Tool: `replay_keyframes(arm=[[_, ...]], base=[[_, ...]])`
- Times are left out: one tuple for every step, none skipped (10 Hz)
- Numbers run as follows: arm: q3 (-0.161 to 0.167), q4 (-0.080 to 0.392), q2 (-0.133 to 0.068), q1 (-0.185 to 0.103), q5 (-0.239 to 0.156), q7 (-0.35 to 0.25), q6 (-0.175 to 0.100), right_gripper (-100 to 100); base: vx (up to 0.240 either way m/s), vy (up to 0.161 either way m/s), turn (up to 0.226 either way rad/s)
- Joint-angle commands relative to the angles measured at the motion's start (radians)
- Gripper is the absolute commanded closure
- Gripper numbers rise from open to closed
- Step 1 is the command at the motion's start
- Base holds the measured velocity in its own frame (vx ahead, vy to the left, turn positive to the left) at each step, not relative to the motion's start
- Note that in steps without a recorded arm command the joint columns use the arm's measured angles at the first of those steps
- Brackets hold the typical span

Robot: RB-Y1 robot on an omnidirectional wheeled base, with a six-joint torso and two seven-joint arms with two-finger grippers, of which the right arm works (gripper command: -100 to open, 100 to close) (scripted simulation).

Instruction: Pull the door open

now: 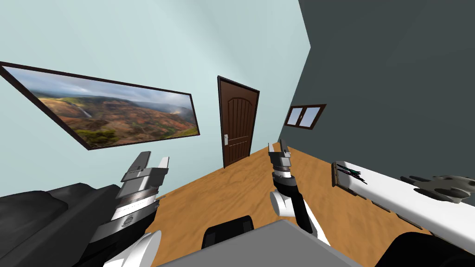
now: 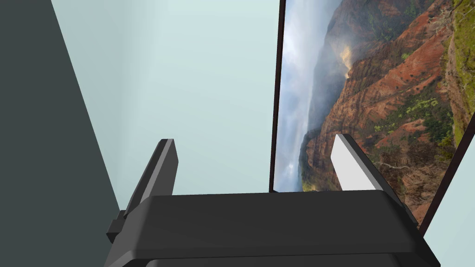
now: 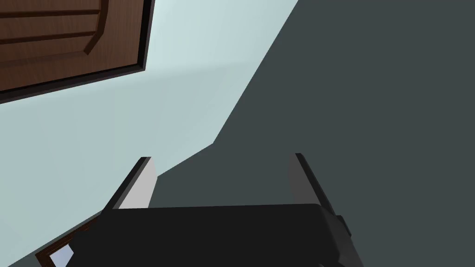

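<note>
1. The door (image 1: 237,121) is dark brown with panels and stands in the middle of the head view, in the pale blue wall (image 1: 153,51). It sits closed inside its dark frame.
2. A small light handle plate (image 1: 226,138) is at the door's left edge, in its lower half.
3. The right gripper (image 1: 277,148) is held up in the centre of the head view, a little to the right of the door and below it, well apart from it. Its fingers (image 3: 304,178) stand apart, with nothing between them. In the right wrist view a corner of the door shows far beyond them.
4. The left gripper (image 1: 152,162) is raised in the lower left part of the head view, also well apart from the door. Its fingers (image 2: 160,171) are spread wide and hold nothing.
5. A wide framed landscape picture (image 1: 116,111) hangs on the pale wall at the left of the head view.
6. A small window (image 1: 304,116) sits in the dark grey wall (image 1: 394,69), to the right of the door.
7. A wooden floor (image 1: 222,190) runs from the lower middle up to the door. A dark sofa (image 1: 32,218) is in the lower left corner. A long white table (image 1: 399,194) with small dark things (image 1: 350,172) on it is at the lower right.
</note>
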Motion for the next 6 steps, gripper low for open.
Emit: replay_keyframes(arm=[[0.0,0.029,-0.013,-0.014,0.013,0.02,0.002,-100],[0.001,0.039,-0.017,-0.019,0.017,0.027,0.002,-100],[0.001,0.06,-0.025,-0.029,0.027,0.042,0.004,-100],[0.001,0.088,-0.035,-0.042,0.039,0.061,0.005,-100],[0.002,0.118,-0.046,-0.057,0.052,0.082,0.007,-100],[0.002,0.134,-0.051,-0.065,0.06,0.093,0.008,-100]], base=[[0.052,-0.017,0.016],[0.083,0.017,0.016],[0.091,0.03,0.014],[0.102,0.03,0.014],[0.139,0.041,0.026],[0.132,0.044,0.017]])
